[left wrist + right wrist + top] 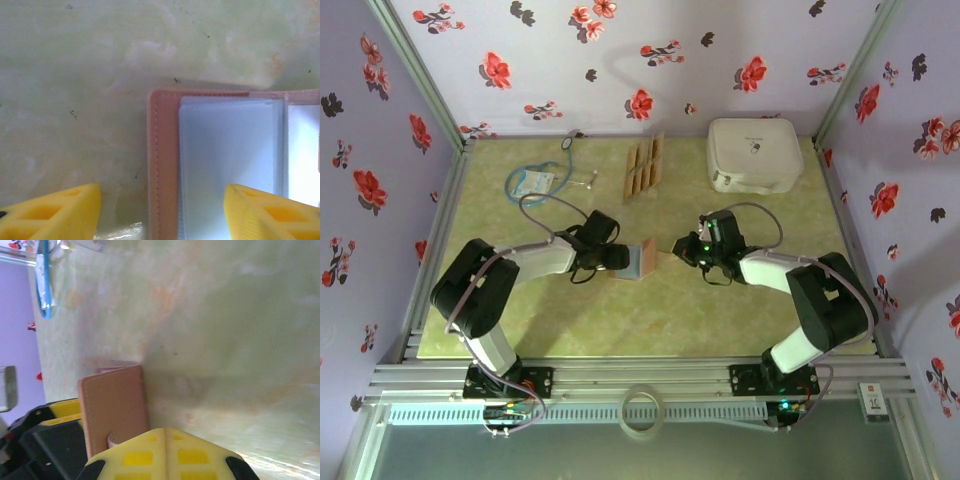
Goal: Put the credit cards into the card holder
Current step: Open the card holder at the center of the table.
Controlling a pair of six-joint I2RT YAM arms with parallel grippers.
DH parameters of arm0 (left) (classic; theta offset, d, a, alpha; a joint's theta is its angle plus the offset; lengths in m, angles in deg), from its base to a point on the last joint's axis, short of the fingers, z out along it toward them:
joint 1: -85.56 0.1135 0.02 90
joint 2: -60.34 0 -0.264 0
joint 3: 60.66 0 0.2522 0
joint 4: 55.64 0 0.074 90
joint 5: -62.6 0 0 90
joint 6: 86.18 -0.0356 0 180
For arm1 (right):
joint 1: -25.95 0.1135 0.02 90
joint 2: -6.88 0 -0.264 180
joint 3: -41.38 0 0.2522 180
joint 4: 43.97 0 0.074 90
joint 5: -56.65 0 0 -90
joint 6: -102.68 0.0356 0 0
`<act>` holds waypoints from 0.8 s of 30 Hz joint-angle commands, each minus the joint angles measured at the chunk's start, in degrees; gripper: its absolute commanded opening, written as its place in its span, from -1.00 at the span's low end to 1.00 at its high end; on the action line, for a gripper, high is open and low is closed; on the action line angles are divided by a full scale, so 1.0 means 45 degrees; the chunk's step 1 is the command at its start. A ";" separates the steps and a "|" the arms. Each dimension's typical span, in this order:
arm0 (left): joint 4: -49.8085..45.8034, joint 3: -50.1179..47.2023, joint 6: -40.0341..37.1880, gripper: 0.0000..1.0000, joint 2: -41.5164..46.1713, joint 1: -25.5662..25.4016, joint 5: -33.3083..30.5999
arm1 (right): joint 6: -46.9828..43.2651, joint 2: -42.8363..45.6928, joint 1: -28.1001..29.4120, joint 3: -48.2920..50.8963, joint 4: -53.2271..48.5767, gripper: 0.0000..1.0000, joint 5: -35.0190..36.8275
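You see a green table [570, 320]. The open card holder [642, 260] lies mid-table between the grippers. The left gripper [616, 258] has its fingers apart at the holder's edge. The right gripper [685, 248] has its fingers together. A brown slotted rack lies at the far side. The mark on the white case [753, 155] is too small to read.

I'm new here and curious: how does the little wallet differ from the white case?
The wallet is small, reddish-brown outside and open, mid-table; the case is larger, white and closed, at the far right. Both are roughly rectangular and rest on the green table.
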State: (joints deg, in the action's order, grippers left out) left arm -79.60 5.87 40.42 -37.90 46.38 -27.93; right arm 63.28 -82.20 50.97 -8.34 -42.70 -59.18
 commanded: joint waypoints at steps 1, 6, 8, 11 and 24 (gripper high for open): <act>-0.0566 0.0338 -0.0209 0.35 -0.0201 -0.0235 -0.0291 | -0.0960 -0.0241 -0.0146 0.0102 -0.0428 -1.00 0.0182; -0.0556 0.0402 -0.0116 0.37 0.0037 -0.0355 -0.0122 | -0.1571 -0.0266 -0.0168 -0.0081 -0.1334 -1.00 0.0645; -0.0341 0.0298 -0.0057 0.33 0.0183 -0.0356 0.0076 | -0.1673 -0.0360 -0.0168 -0.0156 -0.1492 -1.00 0.0686; 0.0376 -0.0066 0.0191 0.18 0.0507 -0.0366 0.0350 | -0.1734 -0.0503 -0.0178 -0.0251 -0.1632 -1.00 0.0700; 0.1612 -0.0687 0.0714 -0.55 0.1190 -0.0512 0.0946 | -0.2457 0.1579 -0.0246 -0.0560 -0.3823 -0.18 0.1473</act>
State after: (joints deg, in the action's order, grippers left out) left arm -73.22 3.66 42.91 -34.29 44.79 -24.33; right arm 53.78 -79.25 50.20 -9.41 -55.84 -54.72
